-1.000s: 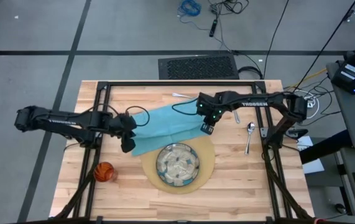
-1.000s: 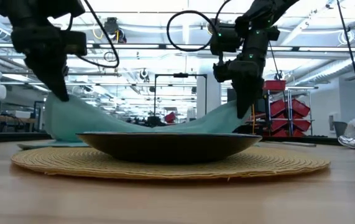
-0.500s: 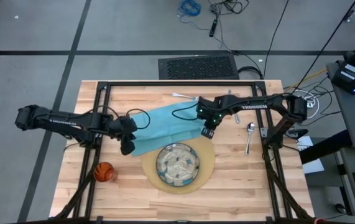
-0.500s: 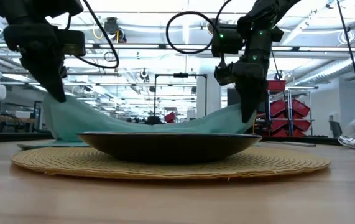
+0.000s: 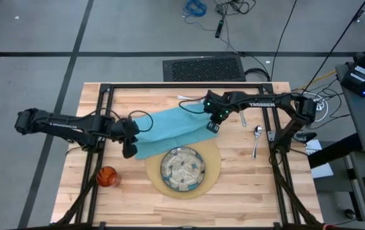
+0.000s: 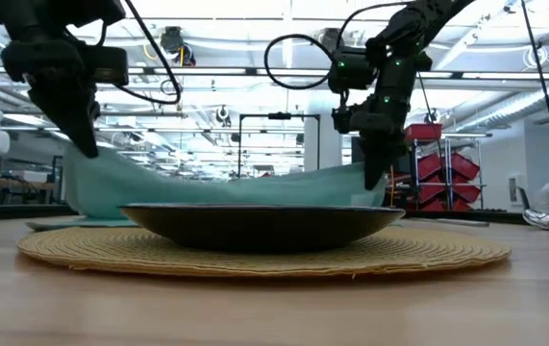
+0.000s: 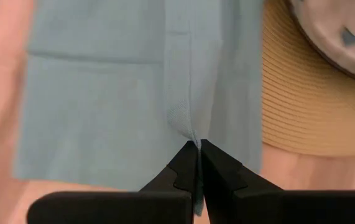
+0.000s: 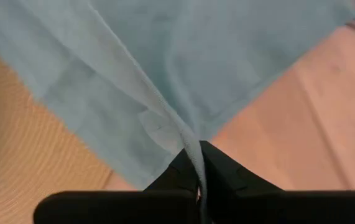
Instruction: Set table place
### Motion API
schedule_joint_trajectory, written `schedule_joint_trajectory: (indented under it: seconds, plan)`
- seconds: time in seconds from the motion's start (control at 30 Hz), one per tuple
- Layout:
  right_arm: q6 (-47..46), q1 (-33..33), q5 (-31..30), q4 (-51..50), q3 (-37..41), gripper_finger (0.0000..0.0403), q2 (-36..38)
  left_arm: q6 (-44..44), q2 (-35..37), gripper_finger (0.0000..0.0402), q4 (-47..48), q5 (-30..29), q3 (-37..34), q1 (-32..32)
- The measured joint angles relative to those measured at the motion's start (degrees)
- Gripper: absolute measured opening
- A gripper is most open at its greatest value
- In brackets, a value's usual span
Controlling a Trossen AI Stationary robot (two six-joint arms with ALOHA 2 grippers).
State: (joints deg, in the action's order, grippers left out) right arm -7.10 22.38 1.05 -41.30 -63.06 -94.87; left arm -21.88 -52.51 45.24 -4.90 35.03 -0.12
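Blue napkin (image 5: 168, 130) pinched at both ends, left gripper (image 5: 128, 151) and right gripper (image 5: 211, 126) clenched on it, stretched above the counter (image 5: 246, 191) behind the plate (image 5: 182, 168); next move probably needs it lowered flat beside the mat (image 5: 214, 160).

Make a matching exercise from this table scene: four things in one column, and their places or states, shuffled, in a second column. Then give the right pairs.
Things:
1. napkin
2. plate
3. cup
4. spoon

Places or states:
A. lies on the bare table on the right arm's side
B. sits on the round mat
C. pinched at two ends by the left gripper and the right gripper
D. stands near the table's left edge, under the left arm

Pairs: 1-C, 2-B, 3-D, 4-A
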Motion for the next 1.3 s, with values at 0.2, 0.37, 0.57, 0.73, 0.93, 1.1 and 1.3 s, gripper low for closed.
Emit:
schedule_joint_trajectory:
  seconds: [0.2,0.37,0.57,0.73,0.93,1.1,1.3]
  plan:
    - [2.39,3.56,-1.95,5.52,-1.45,0.0,0.0,1.32,3.12,0.0,0.44,-6.73,0.79,2.47]
    - [6.25,6.21,-5.51,12.53,-4.87,0.0,0.0,2.16,5.08,0.0,0.26,-15.37,3.05,4.08]
    - [9.83,11.38,-5.46,13.31,-11.45,0.0,-0.06,5.4,5.85,0.0,0.28,-19.62,4.31,8.16]
    - [11.39,14.87,-3.73,12.32,-16.06,0.0,-0.07,6.16,5.85,0.0,0.32,-19.58,4.31,12.28]
    - [10.91,14.96,0.8,6.53,-16.86,0.0,-0.74,6.79,5.84,0.0,0.05,-16.85,4.31,13.0]
    - [9.6,12.14,0.93,2.16,-16.75,0.0,-3.2,7.3,5.83,0.0,-0.16,-14.11,4.31,13.0]
    - [8.39,7.94,0.97,-1.16,-16.75,0.0,-4.33,8.12,5.83,0.0,-0.26,-10.7,4.31,12.96]
